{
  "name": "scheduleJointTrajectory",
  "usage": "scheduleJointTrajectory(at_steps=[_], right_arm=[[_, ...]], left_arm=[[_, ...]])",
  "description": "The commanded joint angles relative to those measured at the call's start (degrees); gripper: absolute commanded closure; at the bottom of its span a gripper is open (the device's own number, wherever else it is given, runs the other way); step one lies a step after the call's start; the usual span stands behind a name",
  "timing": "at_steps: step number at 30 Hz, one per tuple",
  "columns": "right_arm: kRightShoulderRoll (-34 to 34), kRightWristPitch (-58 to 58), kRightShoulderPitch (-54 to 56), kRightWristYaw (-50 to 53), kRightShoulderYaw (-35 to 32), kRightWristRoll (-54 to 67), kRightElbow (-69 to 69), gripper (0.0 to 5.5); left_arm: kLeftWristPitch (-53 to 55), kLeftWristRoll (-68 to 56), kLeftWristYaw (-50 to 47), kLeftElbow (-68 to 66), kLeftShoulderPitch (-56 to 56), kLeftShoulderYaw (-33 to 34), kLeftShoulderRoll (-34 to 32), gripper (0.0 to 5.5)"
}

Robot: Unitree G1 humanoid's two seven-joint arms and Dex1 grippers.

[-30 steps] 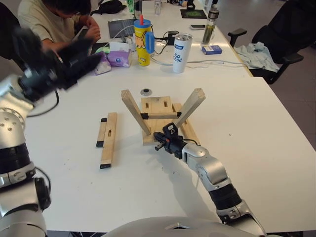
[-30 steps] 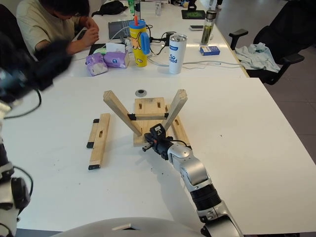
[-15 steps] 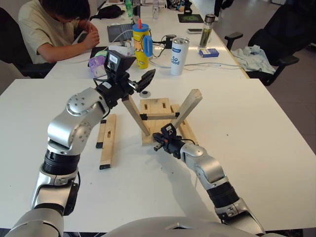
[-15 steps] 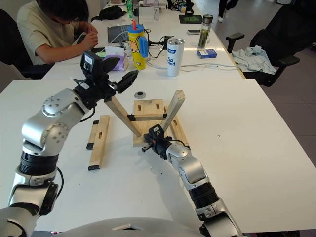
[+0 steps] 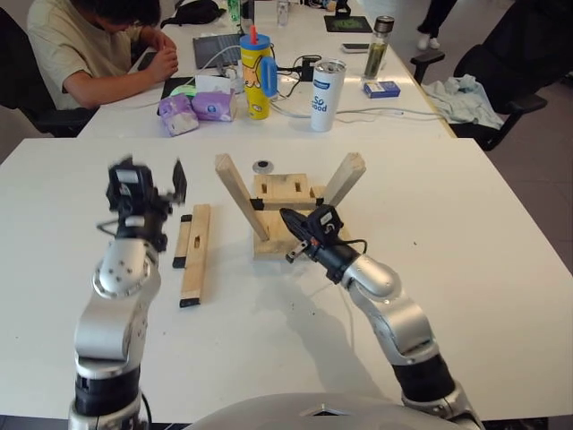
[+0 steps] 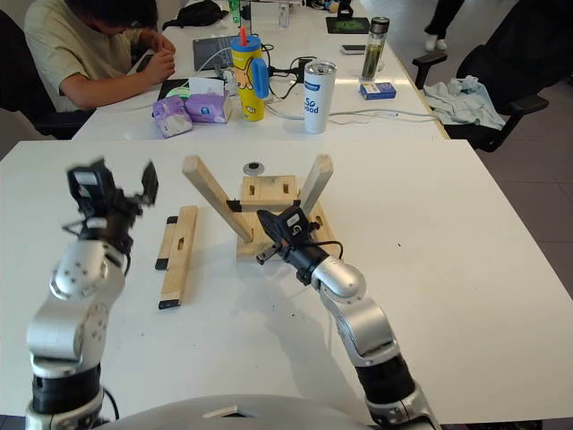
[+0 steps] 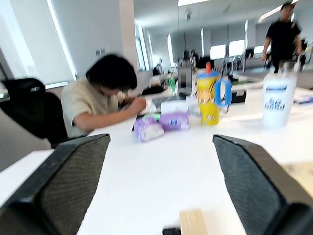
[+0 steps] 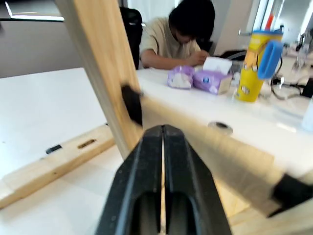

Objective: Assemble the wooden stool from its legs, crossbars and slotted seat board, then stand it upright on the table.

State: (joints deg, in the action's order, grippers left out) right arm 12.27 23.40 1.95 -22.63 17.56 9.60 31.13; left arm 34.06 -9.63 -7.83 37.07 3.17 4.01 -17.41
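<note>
On the far side of the white table (image 5: 501, 269) stand three drink containers, all well apart from the stool parts. These are a yellow cup (image 5: 258, 76) with a blue handle and a red straw, a white tumbler (image 5: 329, 97) with its lid on, and a dark bottle (image 5: 380, 47) farther back. What they contain cannot be seen. Beside the yellow cup lie two purple tissue packs (image 5: 192, 107), and a small blue box (image 5: 383, 89) sits near the bottle.

The slotted seat board (image 5: 273, 190) lies flat at the middle of the table. A left leg (image 5: 237, 193) and a right leg (image 5: 345, 179) rise from it, tilted outward in a V. A crossbar (image 5: 288, 202) joins them between black fittings. A small round disc (image 5: 263, 166) lies on the table just behind the board.

The right gripper (image 8: 163, 132) has its two fingers pressed together with nothing between them. It is raised well above the near edge of the board, pointing at the joint of left leg and crossbar. Whether it touches the wood is hard to tell.

To the robot's left, a long loose piece (image 5: 197, 260) and a short loose piece (image 5: 184, 240) lie flat side by side, the long one slotted.

The left gripper (image 7: 161, 142) is spread wide and empty. It is raised above the table just left of those two pieces.
</note>
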Motion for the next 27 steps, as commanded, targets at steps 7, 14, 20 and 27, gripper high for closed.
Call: scheduleJointTrajectory(at_steps=[7, 14, 20, 27], right_arm=[[1.91, 3.28, -2.45, 9.03, -22.21, 4.74, -2.38, 5.50], [-1.83, 7.59, 4.65, 20.83, -26.13, 1.59, -3.39, 5.50], [-6.41, 13.10, 7.61, 23.91, -23.24, 3.95, -0.55, 5.50], [-1.03, 20.31, 7.91, 12.53, 0.09, 0.78, -2.78, 5.50]], left_arm=[[-0.11, 5.94, -0.82, -1.60, -5.23, -4.27, 5.15, 1.60], [-0.85, 9.57, 0.78, -2.95, -9.36, -2.79, 3.82, 1.60], [-1.94, 10.92, 4.85, -5.54, -11.13, -5.73, 3.61, 1.60], [0.01, 14.89, 11.59, -10.16, -15.19, -14.15, 1.31, 1.60]])
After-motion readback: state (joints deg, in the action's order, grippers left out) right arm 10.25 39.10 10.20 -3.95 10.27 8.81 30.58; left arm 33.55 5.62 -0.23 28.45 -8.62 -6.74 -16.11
